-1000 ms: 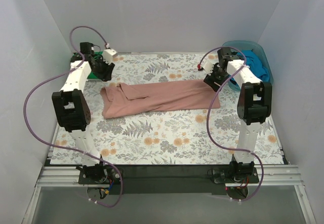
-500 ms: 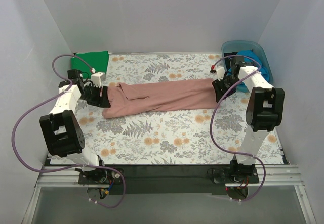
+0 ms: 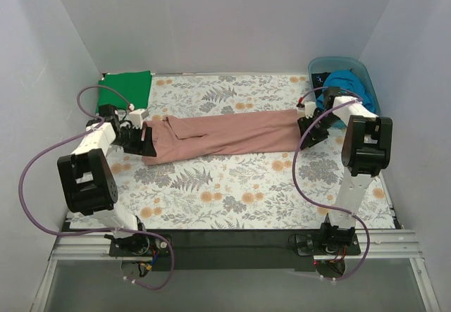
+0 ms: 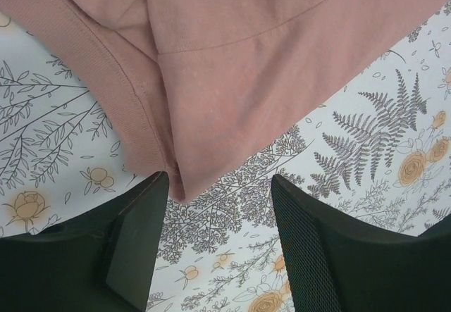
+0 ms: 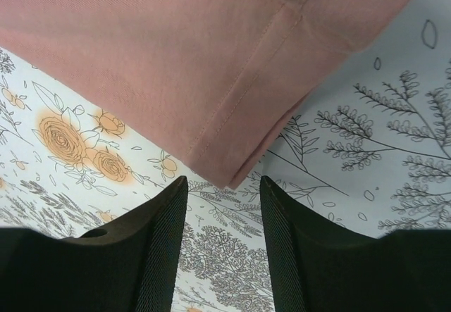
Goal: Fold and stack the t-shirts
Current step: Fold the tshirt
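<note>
A dusty pink t-shirt (image 3: 225, 134) lies folded lengthwise into a long strip across the middle of the floral table cover. My left gripper (image 3: 146, 141) is open at its left end; in the left wrist view the shirt's corner (image 4: 176, 185) lies just beyond the open fingers (image 4: 137, 234). My right gripper (image 3: 307, 132) is open at the strip's right end; the hemmed corner (image 5: 232, 175) lies just ahead of its fingers (image 5: 151, 248). A folded green t-shirt (image 3: 127, 85) lies at the back left. A blue t-shirt (image 3: 349, 86) sits in the tub.
A teal plastic tub (image 3: 366, 79) stands at the back right corner, close behind my right arm. White walls enclose the table on three sides. The floral cover (image 3: 225, 192) fills the whole table.
Both arms swung down from the back of the table to the two ends of the pink strip. The left arm's move uncovered the green shirt. The pink shirt barely moved.
</note>
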Motion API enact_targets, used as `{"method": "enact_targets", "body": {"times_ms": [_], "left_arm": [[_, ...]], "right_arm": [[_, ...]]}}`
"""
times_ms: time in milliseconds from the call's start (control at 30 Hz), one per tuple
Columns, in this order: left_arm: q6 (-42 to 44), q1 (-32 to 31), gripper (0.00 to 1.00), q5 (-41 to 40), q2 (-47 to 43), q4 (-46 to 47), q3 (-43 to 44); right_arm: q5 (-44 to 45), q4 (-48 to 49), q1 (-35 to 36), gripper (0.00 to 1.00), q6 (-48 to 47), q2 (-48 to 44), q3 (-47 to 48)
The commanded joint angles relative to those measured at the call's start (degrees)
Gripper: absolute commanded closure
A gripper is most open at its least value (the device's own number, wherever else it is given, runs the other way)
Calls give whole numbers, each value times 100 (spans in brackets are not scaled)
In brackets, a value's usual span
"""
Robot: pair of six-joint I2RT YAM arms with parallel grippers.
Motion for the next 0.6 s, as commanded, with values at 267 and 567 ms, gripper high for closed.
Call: {"method": "enact_targets", "body": {"times_ms": [267, 567], "left_arm": [[-20, 15, 40, 60, 162, 278, -111], [-55, 15, 40, 130, 347, 296, 38]], "right_arm": [[-192, 84, -5, 45, 332, 14, 78], [-474, 23, -22, 50, 508, 313, 404]]}}
